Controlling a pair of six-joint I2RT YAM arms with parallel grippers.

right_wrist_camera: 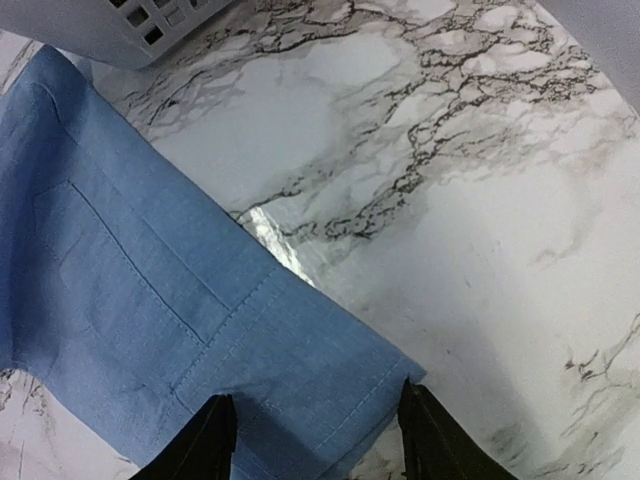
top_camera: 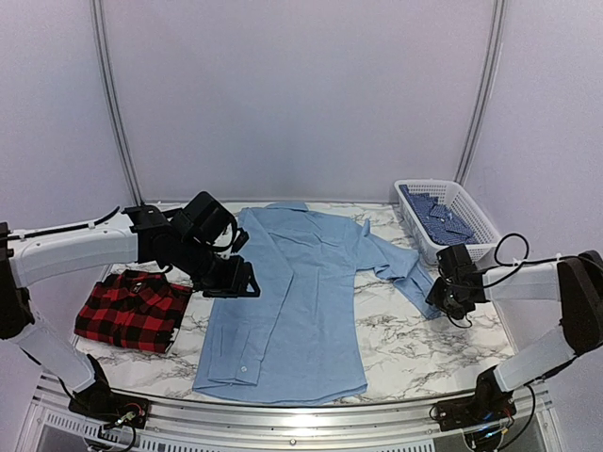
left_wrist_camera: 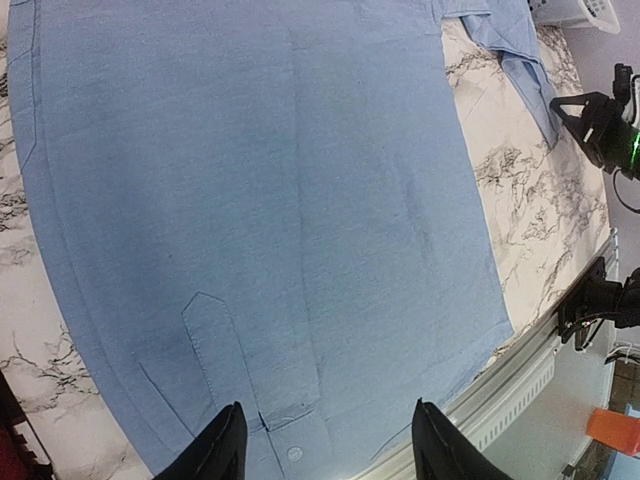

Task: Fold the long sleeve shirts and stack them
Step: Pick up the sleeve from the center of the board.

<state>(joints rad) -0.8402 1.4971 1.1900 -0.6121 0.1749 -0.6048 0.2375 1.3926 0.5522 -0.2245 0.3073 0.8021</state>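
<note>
The light blue long sleeve shirt [top_camera: 292,301] lies spread flat in the middle of the marble table. Its left sleeve is folded down over the body, and that sleeve's buttoned cuff [left_wrist_camera: 280,440] shows in the left wrist view. My left gripper [top_camera: 236,278] hovers open over the shirt's left side, with nothing between its fingers [left_wrist_camera: 225,445]. The right sleeve stretches out to the right. Its cuff [right_wrist_camera: 260,350] lies flat on the table under my open right gripper [right_wrist_camera: 318,430], whose fingers stand on either side of the cuff's end. The red-and-black plaid shirt [top_camera: 132,309] lies folded at the left.
A white basket [top_camera: 471,212] with a blue patterned garment inside stands at the back right, close behind the right sleeve. A metal rail [top_camera: 283,414] runs along the table's near edge, just below the shirt's hem. Bare marble [right_wrist_camera: 480,200] lies right of the cuff.
</note>
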